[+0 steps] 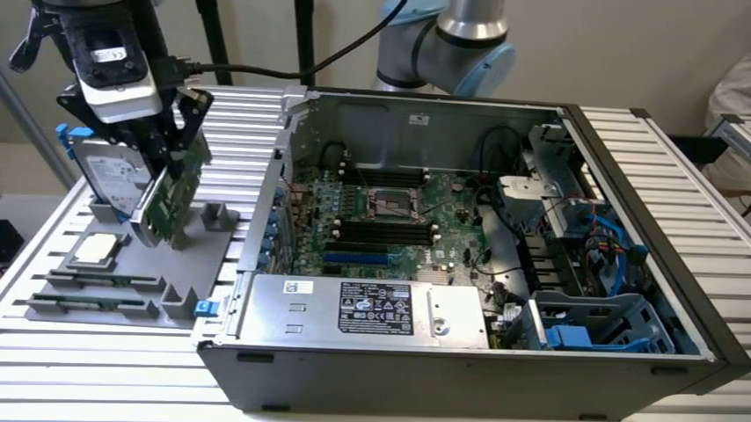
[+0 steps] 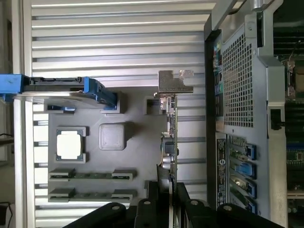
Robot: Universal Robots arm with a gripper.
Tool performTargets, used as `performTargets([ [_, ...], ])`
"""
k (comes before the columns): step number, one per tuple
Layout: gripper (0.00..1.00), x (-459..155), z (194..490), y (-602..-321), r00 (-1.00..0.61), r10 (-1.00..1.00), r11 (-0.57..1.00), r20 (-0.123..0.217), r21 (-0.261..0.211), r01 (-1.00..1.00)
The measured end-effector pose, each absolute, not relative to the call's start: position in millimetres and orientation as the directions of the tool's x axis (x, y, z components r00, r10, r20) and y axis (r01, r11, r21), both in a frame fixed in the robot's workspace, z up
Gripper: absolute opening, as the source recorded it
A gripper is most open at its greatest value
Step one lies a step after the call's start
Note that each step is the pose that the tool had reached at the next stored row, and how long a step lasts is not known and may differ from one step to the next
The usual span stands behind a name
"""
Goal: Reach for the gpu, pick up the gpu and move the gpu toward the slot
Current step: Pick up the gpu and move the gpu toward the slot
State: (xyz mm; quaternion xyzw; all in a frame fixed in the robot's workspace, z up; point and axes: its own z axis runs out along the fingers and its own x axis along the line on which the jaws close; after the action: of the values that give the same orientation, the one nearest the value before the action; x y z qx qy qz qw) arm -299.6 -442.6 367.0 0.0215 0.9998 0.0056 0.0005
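Note:
The gpu (image 1: 174, 195), a thin green card with a silver bracket (image 2: 174, 83) on one end, stands tilted over the grey parts holder (image 1: 211, 251) at the exterior view's left. My gripper (image 1: 174, 145) comes down from above and is shut on the card's upper edge. In the wrist view the gpu (image 2: 172, 137) shows edge-on, with the black fingers (image 2: 148, 209) pressed on both of its faces. Its lower edge is close to the holder; I cannot tell if it touches. The blue slot (image 1: 358, 259) lies on the motherboard inside the open computer case (image 1: 270, 220), to the exterior view's right of the card.
A silver hard drive in a blue frame (image 1: 104, 171) stands upright just beside the gripper. A processor (image 1: 97, 249) and two memory sticks (image 1: 100, 283) lie in the holder. The case wall (image 2: 242, 85) rises close to the card. Cables and drive bays (image 1: 586, 255) crowd the case's right side.

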Motion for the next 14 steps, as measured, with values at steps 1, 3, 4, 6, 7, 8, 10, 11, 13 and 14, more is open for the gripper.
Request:
performTargets([
  [1, 0.26, -297, 372, -443, -0.999, 0.043, 0.999, 0.000, 0.012, 0.043],
  [3, 0.26, -292, 381, -443, -0.999, 0.043, 0.999, 0.002, 0.012, 0.043],
  [4, 0.26, -289, 385, -443, -0.999, 0.043, 0.999, 0.003, 0.013, 0.043],
  [6, 0.26, -280, 394, -443, -0.999, 0.043, 0.999, 0.006, 0.014, 0.043],
  [7, 0.26, -276, 398, -444, -0.999, 0.043, 0.999, 0.008, 0.015, 0.043],
  [8, 0.26, -272, 402, -444, -0.999, 0.043, 0.999, 0.010, 0.016, 0.043],
  [10, 0.26, -263, 409, -444, -0.999, 0.043, 0.999, 0.014, 0.018, 0.043],
  [11, 0.26, -259, 413, -444, -0.999, 0.043, 0.999, 0.017, 0.019, 0.043],
  [13, 0.26, -250, 420, -444, -0.999, 0.043, 0.999, 0.022, 0.020, 0.043],
  [14, 0.26, -246, 423, -444, -0.999, 0.043, 0.999, 0.024, 0.021, 0.043],
])
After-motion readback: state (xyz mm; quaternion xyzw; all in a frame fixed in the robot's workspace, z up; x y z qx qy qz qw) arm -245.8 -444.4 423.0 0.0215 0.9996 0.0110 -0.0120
